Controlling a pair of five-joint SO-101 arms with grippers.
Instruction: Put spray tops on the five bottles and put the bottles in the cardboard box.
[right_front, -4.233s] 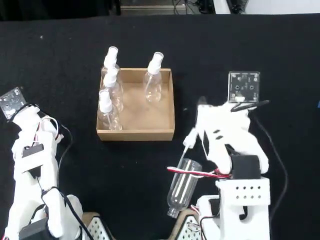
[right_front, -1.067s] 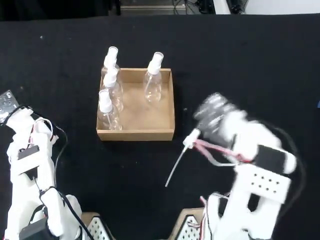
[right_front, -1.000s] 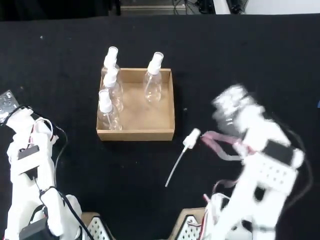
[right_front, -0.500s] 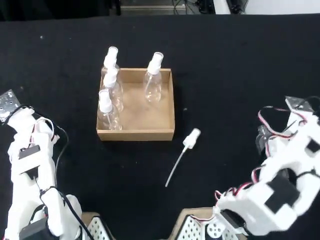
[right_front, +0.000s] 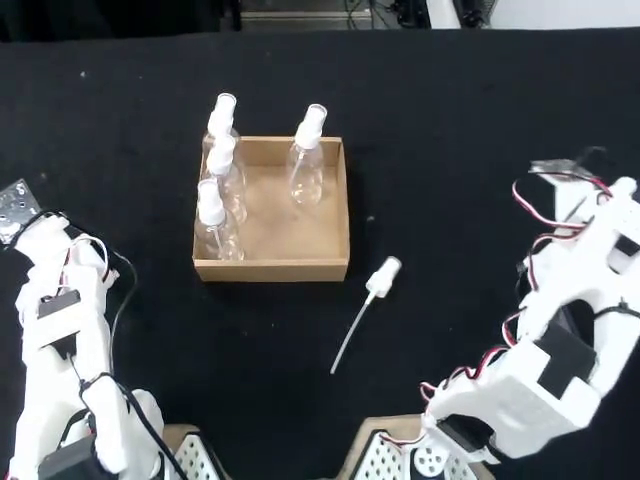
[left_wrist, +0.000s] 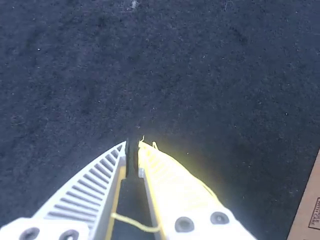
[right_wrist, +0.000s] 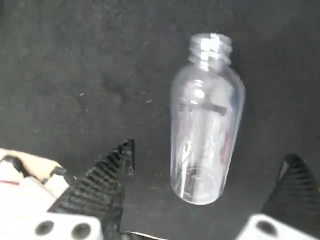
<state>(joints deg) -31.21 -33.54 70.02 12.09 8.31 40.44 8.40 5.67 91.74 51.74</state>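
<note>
Open brown cardboard box (right_front: 300, 235), upper left of centre in high view, holds four clear plastic bottles with white spray tops (right_front: 307, 160). Loose white spray top with long dip tube (right_front: 383, 277) lies on black counter (right_front: 450, 100) beside the box's lower right corner. Uncapped clear plastic bottle (right_wrist: 206, 120) lies between jaws of released right end effector (right_wrist: 210, 152). Left end effector (left_wrist: 134, 146) clenched, empty.

right claw (right_wrist: 210, 152), from centre to far right
</note>
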